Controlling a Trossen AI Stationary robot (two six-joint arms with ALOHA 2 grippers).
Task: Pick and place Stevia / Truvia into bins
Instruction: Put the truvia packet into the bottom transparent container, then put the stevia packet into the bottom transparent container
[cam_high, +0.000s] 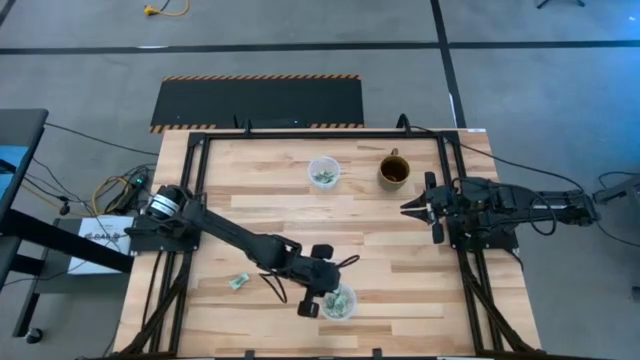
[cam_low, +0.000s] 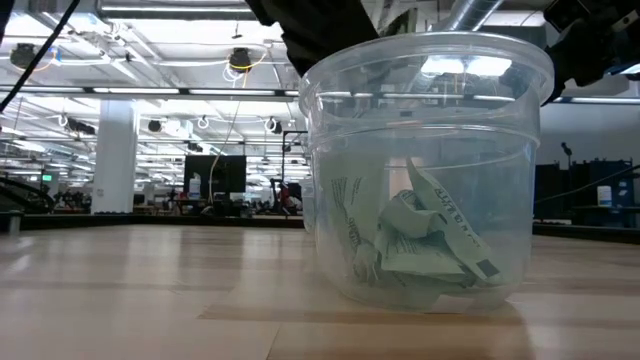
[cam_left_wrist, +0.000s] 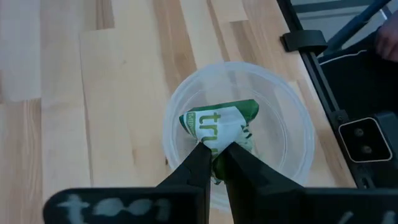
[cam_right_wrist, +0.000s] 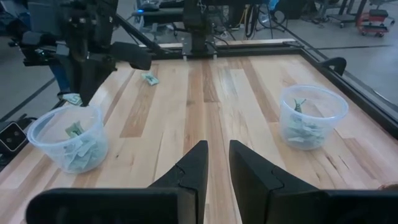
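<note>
Truvia packet (cam_left_wrist: 219, 126), "tru" legible, pinched by left gripper (cam_left_wrist: 215, 151) over near cup (cam_left_wrist: 298, 134). Two cups; far cup (cam_high: 323, 172) holds packets. One loose packet (cam_high: 238, 282) on table (cam_high: 260, 190). Right gripper (cam_right_wrist: 213, 163) idle, slightly parted, holding nothing.

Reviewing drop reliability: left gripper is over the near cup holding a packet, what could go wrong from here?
1. The left gripper pinches a crumpled Truvia packet above the near cup; it may cling to a finger on release.
2. The cup is light; a descending finger could nudge or tip it.
3. One loose packet remains on the table.
</note>
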